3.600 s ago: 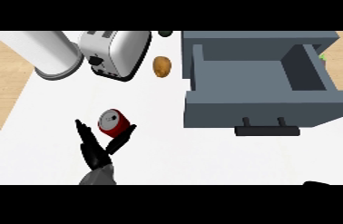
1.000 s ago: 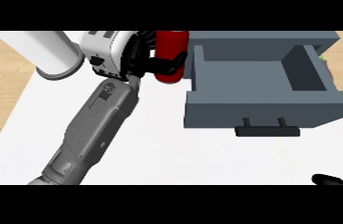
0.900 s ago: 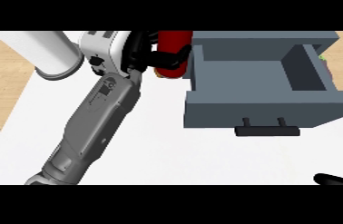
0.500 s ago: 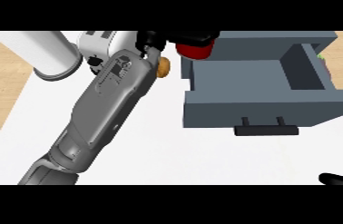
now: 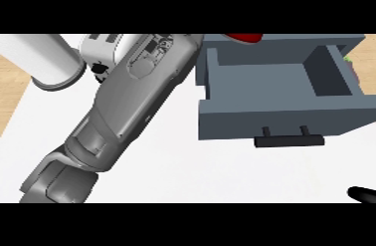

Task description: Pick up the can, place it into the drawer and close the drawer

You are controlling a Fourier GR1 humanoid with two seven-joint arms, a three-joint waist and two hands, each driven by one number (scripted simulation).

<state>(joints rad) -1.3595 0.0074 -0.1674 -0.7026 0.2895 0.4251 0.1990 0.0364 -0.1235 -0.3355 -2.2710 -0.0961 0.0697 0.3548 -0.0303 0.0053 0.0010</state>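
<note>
Only a red sliver of the can (image 5: 243,37) shows at the view's top edge, above the back wall of the open grey drawer (image 5: 279,108). My left forearm (image 5: 125,105) runs from the lower left up to the top edge beside the drawer's left wall. The left hand itself lies beyond that edge, out of sight. The drawer's inside looks bare, and its black handle (image 5: 289,140) faces me. A small black part of my right hand (image 5: 363,194) shows at the lower right corner, far from the drawer.
A silver toaster (image 5: 106,51) stands at the back, partly hidden by my left forearm. A white cylinder (image 5: 44,61) stands left of it, near the counter's left edge. A green bit (image 5: 351,63) shows behind the drawer's right wall.
My left arm has reached further up and right, carrying the can from beside the toaster to over the drawer's back edge. The hand has slid out of the view's top.
</note>
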